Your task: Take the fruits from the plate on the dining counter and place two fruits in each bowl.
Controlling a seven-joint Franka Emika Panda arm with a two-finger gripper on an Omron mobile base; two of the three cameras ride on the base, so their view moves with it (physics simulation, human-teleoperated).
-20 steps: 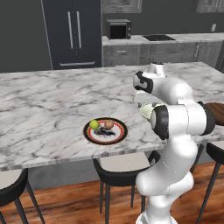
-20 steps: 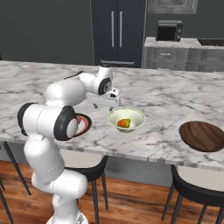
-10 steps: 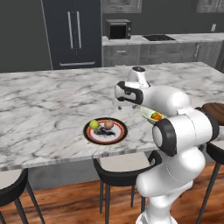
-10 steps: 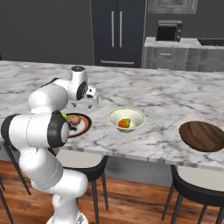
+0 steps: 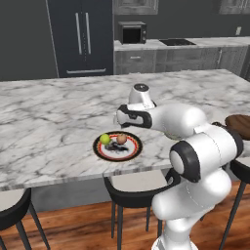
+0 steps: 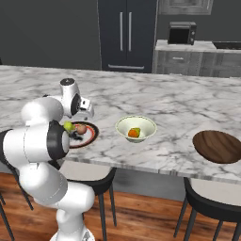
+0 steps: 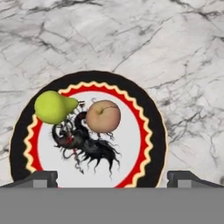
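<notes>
Item one, jaws [image 7: 112, 175]: I see them spread wide and empty, both tips low in the hand view, hanging over the plate [image 7: 148, 113].

Item two, plate [image 5: 132, 151] [image 6: 92, 135]: black rim, red ring, white centre with a dark figure. It lies flat on the marble surface [image 5: 49, 112] [image 6: 188, 103] [image 7: 175, 43], near its front edge.

Item three, green fruit [image 7: 52, 106] [image 5: 105, 138] [image 6: 68, 126]: on the plate, at its left side in the hand view, partly over the red ring.

Item four, tan fruit [image 7: 103, 116] [image 5: 121, 138] [image 6: 81, 128]: on the plate's white centre, just beside the green one; I cannot tell if they touch.

Item five, cream bowl [image 6: 126, 124]: upright on the surface, to the right of the plate and apart from it. I see an orange fruit [image 6: 135, 132] inside, with a yellow-green one [image 6: 131, 131] against it.

Item six, brown bowl [image 6: 219, 146] [image 5: 239, 124]: shallow, farther right on the same surface, well apart from the cream bowl.
</notes>
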